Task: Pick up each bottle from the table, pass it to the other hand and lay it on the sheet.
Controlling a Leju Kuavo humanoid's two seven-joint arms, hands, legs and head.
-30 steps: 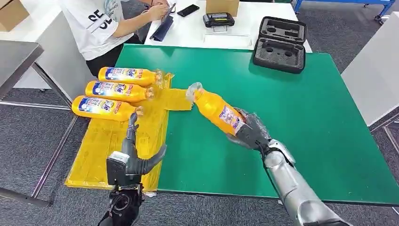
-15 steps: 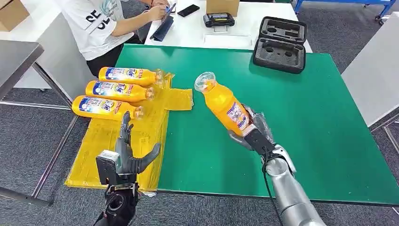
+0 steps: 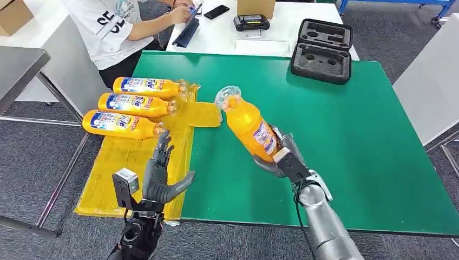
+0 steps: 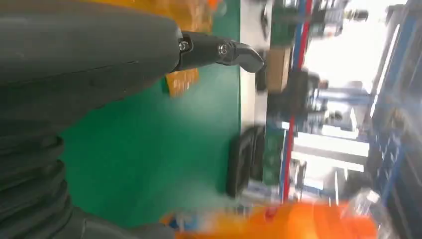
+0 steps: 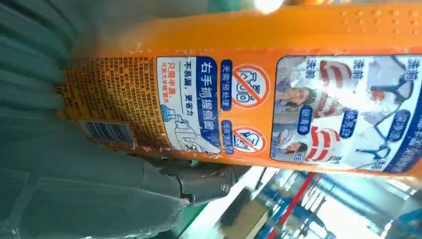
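My right hand [image 3: 282,157] grips the lower end of an orange bottle [image 3: 246,123] with a clear cap, held tilted above the green table [image 3: 346,141]. The same bottle's printed label [image 5: 278,109] is close up in the right wrist view. My left hand [image 3: 161,176] is raised and open over the yellow sheet [image 3: 124,168], fingers spread, some way left of the held bottle. Three more orange bottles [image 3: 146,86] [image 3: 135,104] [image 3: 120,123] lie side by side at the sheet's far end. In the left wrist view the held bottle [image 4: 298,225] is a blurred orange shape beyond my left hand [image 4: 89,55].
A black foam case [image 3: 322,50] lies at the table's far right. A person in a white shirt [image 3: 116,27] sits behind the far left corner at a white desk [image 3: 227,32] with a phone and a small device. Grey floor lies to the left of the sheet.
My right hand has brought the bottle leftward and turned it more upright. My left hand has barely moved, fingers still spread.
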